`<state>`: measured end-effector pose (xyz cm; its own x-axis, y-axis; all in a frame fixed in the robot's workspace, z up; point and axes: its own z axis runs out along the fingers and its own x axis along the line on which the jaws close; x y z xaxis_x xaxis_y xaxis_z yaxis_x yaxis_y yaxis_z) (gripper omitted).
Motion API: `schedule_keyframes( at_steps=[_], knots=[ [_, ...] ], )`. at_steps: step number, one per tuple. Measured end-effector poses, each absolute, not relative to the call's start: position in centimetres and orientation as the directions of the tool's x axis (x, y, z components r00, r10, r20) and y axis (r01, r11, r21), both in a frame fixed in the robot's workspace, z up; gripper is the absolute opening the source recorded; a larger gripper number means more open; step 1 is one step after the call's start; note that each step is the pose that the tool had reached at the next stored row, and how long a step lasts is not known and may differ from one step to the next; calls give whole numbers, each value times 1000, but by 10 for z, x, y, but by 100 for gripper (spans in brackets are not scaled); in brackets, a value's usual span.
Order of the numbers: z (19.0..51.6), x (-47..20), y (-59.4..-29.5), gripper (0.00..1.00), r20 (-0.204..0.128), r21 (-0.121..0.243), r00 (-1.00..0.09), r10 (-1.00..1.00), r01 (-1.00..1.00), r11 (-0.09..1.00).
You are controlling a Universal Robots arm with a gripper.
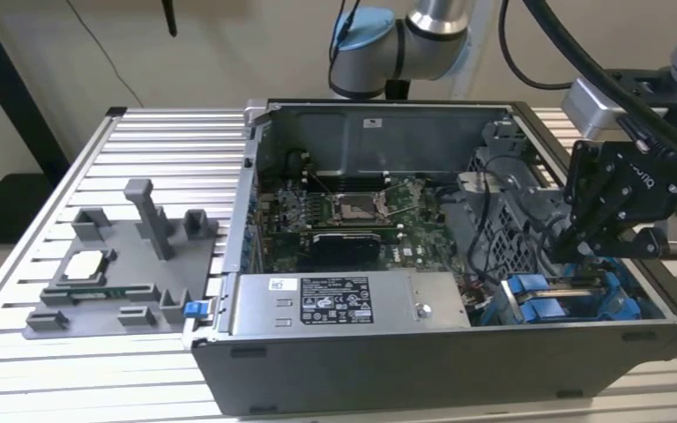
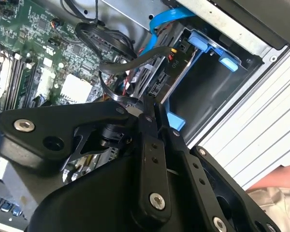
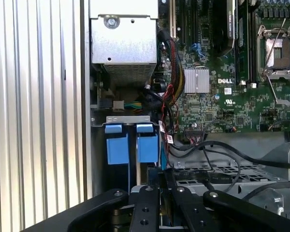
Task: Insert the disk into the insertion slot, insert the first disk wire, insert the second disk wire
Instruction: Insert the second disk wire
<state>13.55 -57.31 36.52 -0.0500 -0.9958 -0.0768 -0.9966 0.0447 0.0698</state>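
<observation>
Ribbed table, open computer case, closed gripper amid cables beside insertion slot.

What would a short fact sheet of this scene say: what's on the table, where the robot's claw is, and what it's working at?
Setting: open computer case on a slatted metal table
Gripper: down inside the case, above the blue drive bay
Fingers: closed together, beside a black cable
Disk: blue-framed, sitting in the bay
Nearby: grey power-supply box; green circuit board
Beside case: grey parts holder
</observation>
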Motion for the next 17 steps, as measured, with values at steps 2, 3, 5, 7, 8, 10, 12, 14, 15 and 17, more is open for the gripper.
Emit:
schedule_keyframes(
  at_steps=[2,3,5,7,8,10,12,14,15,17],
  knots=[
    [365,136,-574,0,-77,70,-50,-996,-997,45],
    [365,136,-574,0,-76,70,-50,-996,-997,45],
    [364,136,-575,0,-77,70,-50,-996,-997,45],
    [364,136,-576,0,-77,70,-50,-996,-997,45],
    [363,137,-576,0,-77,70,-50,-996,-997,45],
    [363,137,-577,0,-77,70,-50,-996,-997,45],
    [362,137,-578,0,-77,70,-50,-996,-997,45],
    [361,138,-579,0,-77,70,-50,-996,-997,45],
    [361,138,-580,0,-77,70,-50,-996,-997,45],
    [360,138,-581,0,-77,70,-50,-996,-997,45]
  ],
)
